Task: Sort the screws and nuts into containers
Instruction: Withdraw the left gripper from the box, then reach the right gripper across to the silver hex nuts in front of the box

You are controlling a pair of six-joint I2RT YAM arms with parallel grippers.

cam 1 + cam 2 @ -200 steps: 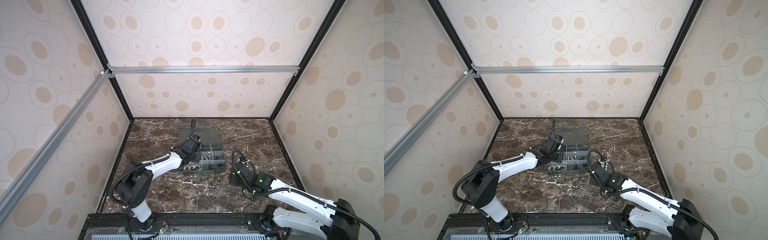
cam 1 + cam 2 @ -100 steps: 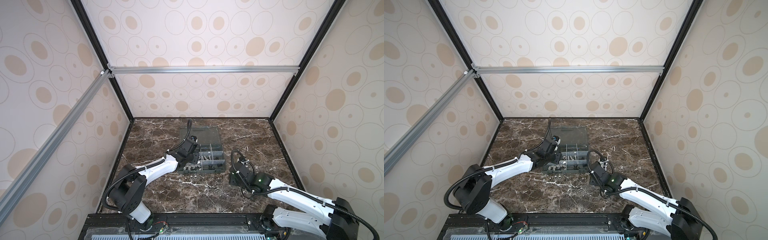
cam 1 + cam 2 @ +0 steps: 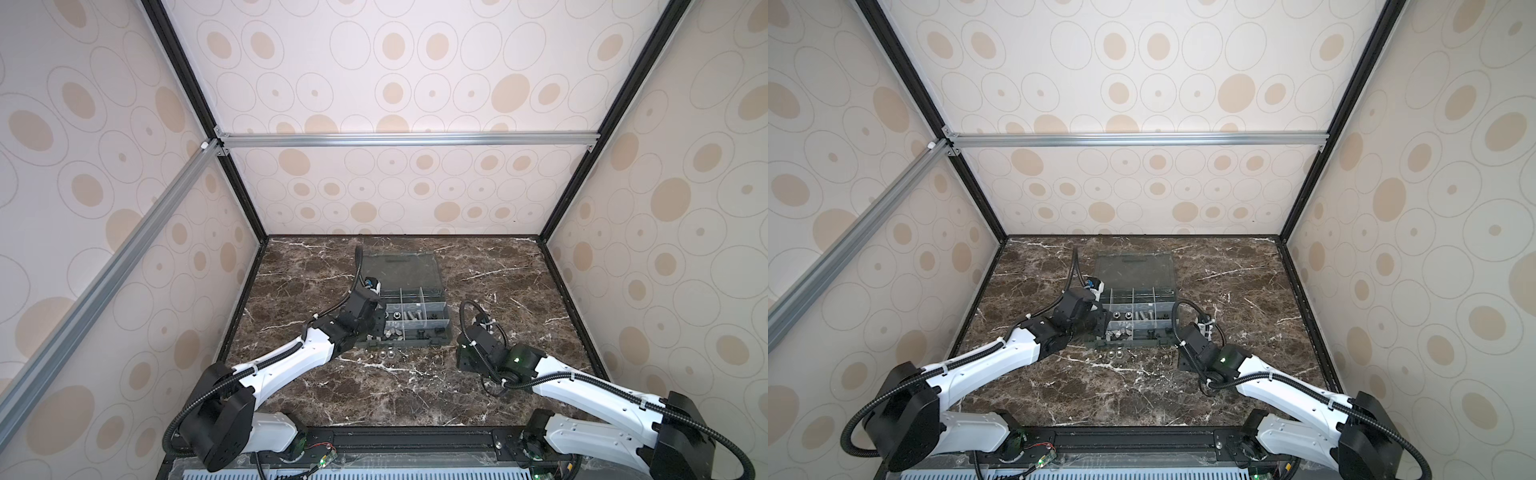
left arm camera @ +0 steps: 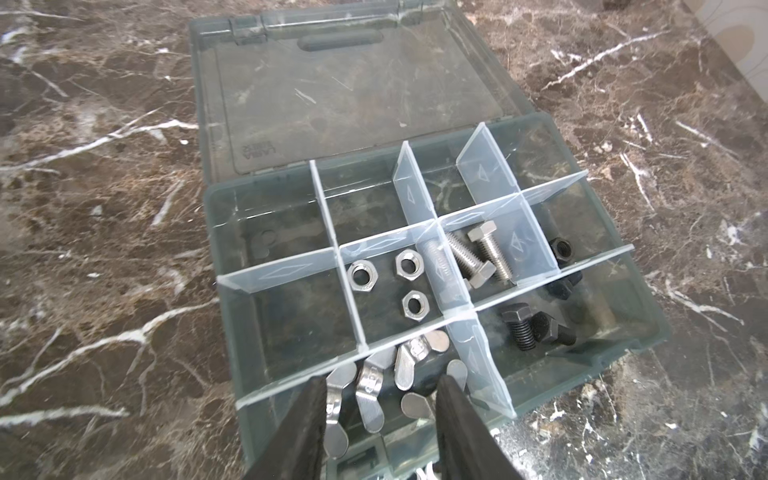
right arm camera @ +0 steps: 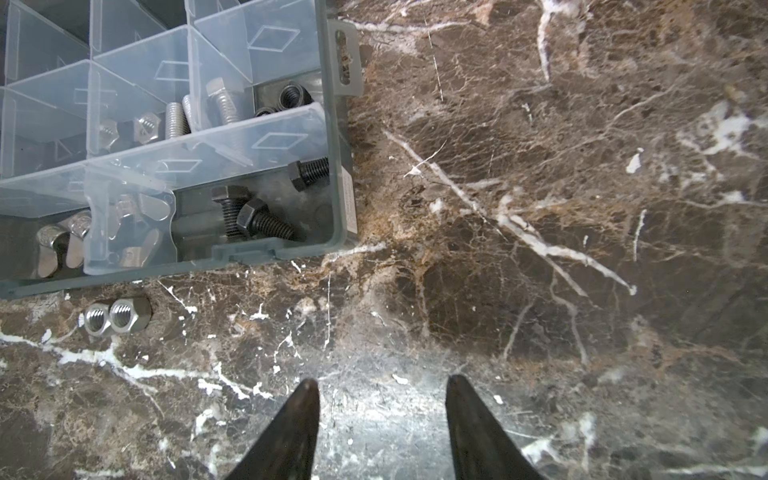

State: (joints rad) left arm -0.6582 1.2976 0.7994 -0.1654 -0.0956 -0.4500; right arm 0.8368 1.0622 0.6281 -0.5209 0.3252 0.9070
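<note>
Here, left claw [image 4: 382, 380] parted above box [image 4: 222, 249] edge; right claw [image 5: 382, 380] parted, open marble [image 5: 540, 187].

box [image 4: 602, 358]: smoky grey translucent plastic, its lid [image 4: 353, 95] scuffed and scratched. dividers [image 4: 282, 270] inside the box: frosted clear plastic, smooth. silver bolts [image 4: 490, 249], hex nuts [image 4: 362, 277], wing nuts [image 4: 370, 380]: bright shiny metal. black bolts [image 4: 519, 328]: dull dark finish. table [image 4: 104, 208] under the box: glossy brown marble look.

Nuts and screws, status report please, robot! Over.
Left end effector open, empty, over the wing nuts. Right end effector open above the table. Two silver nuts loose on table before the box, nothing in the way.
</note>
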